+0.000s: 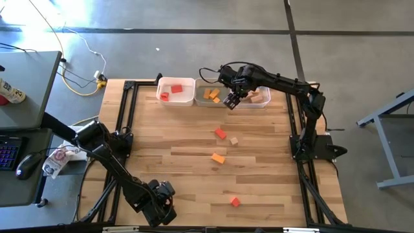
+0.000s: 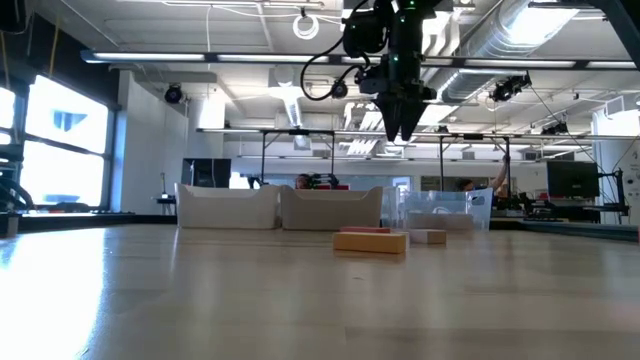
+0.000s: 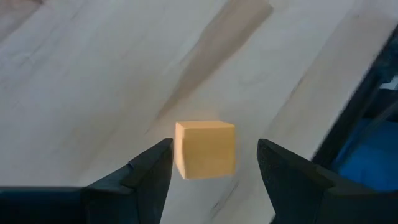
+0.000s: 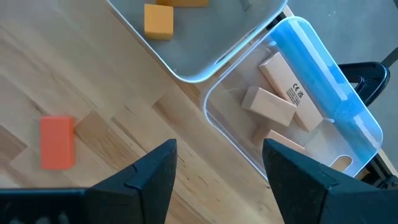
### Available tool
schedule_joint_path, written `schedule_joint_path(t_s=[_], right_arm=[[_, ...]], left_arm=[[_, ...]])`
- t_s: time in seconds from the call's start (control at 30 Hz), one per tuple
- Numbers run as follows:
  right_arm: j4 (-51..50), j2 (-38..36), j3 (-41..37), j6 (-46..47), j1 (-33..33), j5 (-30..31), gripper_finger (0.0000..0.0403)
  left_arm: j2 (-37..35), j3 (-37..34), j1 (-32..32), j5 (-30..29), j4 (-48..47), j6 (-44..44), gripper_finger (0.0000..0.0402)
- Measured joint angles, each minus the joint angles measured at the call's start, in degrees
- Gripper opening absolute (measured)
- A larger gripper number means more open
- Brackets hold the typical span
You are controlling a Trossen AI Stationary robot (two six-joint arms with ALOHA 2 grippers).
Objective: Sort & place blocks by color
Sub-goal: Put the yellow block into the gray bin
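My left gripper (image 1: 163, 208) is at the table's near left and is open. In the left wrist view its fingers (image 3: 149, 165) stand on either side of an orange-yellow cube (image 3: 205, 149) that lies on the table; I see no touch. My right gripper (image 1: 231, 100) hangs open and empty above the near rims of the middle bin (image 1: 197, 97) and the clear right bin (image 1: 265, 103). Loose on the table lie a red block (image 1: 221, 133), a pale cube (image 1: 233, 140), an orange block (image 1: 218, 157) and another red block (image 1: 235, 202).
Three bins stand in a row at the far edge. The left white bin (image 1: 187, 83) holds red blocks, the middle one holds orange blocks (image 4: 158, 20), and the clear one holds pale wood blocks (image 4: 268, 102). A desk with a keyboard and mouse stands left of the table.
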Motion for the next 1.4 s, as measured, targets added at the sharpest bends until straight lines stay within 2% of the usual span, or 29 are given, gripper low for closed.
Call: schedule_joint_path(t_s=[0.23,0.43,0.6,0.87,1.0,1.13,1.4], right_arm=[[0.03,0.00,0.00,0.00,0.00,-0.03,0.0224],[0.00,0.00,0.00,-0.02,0.00,-0.04,0.0224],[0.02,0.00,0.00,0.00,0.00,-0.04,0.0224],[0.04,0.00,0.00,-0.69,0.25,0.19,0.0224],[-0.07,-0.17,0.00,-2.19,1.87,1.89,0.0224],[-0.60,-1.07,0.01,-3.47,4.53,4.74,0.0224],[-1.64,-2.78,0.04,-6.16,9.68,4.39,0.0224]], left_arm=[[2.93,-0.04,0.04,2.12,-0.30,-0.53,0.0219],[3.51,-0.02,0.00,-0.21,-0.15,-0.82,0.0213],[3.51,-0.02,0.04,-0.99,-0.34,0.08,0.0185],[3.29,0.09,0.15,1.47,-0.47,1.65,0.0112],[2.95,0.08,0.33,0.91,-0.54,2.28,0.0110],[1.17,-0.02,2.15,0.04,-2.32,4.58,0.0110],[-4.80,-0.04,9.94,-4.77,-8.06,13.59,0.0114]])
